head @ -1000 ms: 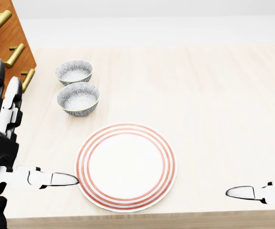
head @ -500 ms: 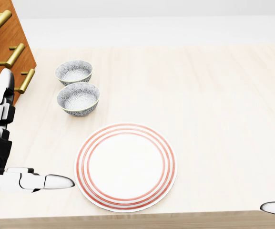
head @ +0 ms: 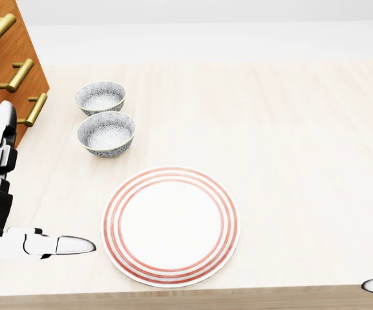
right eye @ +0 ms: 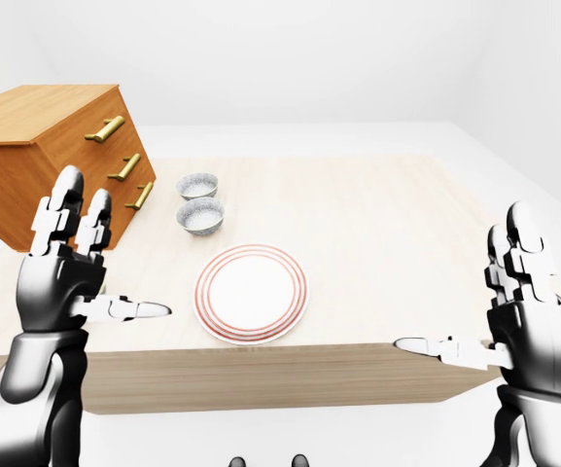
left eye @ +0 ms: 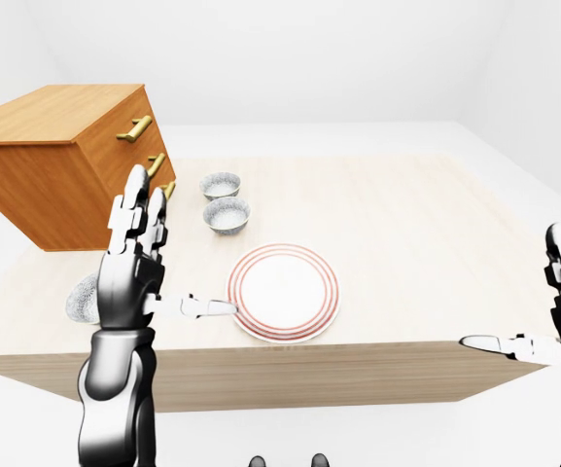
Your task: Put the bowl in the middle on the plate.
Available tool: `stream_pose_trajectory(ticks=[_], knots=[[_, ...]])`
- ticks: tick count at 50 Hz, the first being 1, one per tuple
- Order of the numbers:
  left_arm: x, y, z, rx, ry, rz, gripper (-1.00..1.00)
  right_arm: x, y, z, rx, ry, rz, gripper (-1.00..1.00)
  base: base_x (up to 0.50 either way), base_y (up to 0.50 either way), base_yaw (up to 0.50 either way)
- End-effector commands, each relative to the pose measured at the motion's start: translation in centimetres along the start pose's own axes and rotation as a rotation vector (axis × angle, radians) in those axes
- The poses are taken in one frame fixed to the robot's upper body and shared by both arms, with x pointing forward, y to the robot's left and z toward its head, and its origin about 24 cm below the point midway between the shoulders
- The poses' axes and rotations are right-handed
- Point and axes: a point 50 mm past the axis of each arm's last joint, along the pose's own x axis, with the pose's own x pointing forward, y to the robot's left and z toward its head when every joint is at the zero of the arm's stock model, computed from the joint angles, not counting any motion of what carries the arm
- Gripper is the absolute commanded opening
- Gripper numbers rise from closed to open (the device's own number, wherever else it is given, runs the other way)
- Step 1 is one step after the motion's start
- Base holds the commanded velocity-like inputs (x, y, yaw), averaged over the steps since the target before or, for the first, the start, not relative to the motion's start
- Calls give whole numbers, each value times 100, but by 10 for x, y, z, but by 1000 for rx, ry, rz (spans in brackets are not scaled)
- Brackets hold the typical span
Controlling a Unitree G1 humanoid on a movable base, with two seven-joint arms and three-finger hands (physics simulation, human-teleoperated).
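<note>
Two patterned grey bowls stand at the upper left of the table: the far bowl (head: 100,97) and, just below it in the head view, the nearer bowl (head: 106,133). A third bowl (left eye: 78,297) peeks out behind my left hand in the left-eye view, so the nearer bowl is the middle one. The red-ringed white plate (head: 171,225) lies empty near the table's bottom edge. My left hand (left eye: 173,258) is open, fingers up, thumb pointing at the plate's left rim. My right hand (right eye: 465,292) is open, at the table's near edge, toward the right.
A wooden dresser (left eye: 56,165) with brass handles stands at the table's left, close to the bowls. The table's near edge (left eye: 290,345) runs just below the plate.
In the head view my left hand has drawn slightly left and down, away from the plate. My right thumb has slid off toward the bottom right corner. Bowls and plate have not moved.
</note>
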Motion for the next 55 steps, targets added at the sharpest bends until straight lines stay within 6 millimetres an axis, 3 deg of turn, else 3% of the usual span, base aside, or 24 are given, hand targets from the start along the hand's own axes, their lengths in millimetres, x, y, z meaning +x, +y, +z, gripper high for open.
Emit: stream_pose_trajectory(ticks=[1,14,55], knots=[[0,5,-5,4,23,16,100,-1,-4,-2,20,2,-23,100,0,0,0],[-3,-1,-17,-3,78,-14,100,6,3,2,106,-48,-70,100,0,0,0],[-3,2,-19,-6,84,-10,100,1,3,1,122,-40,-43,100,0,0,0]])
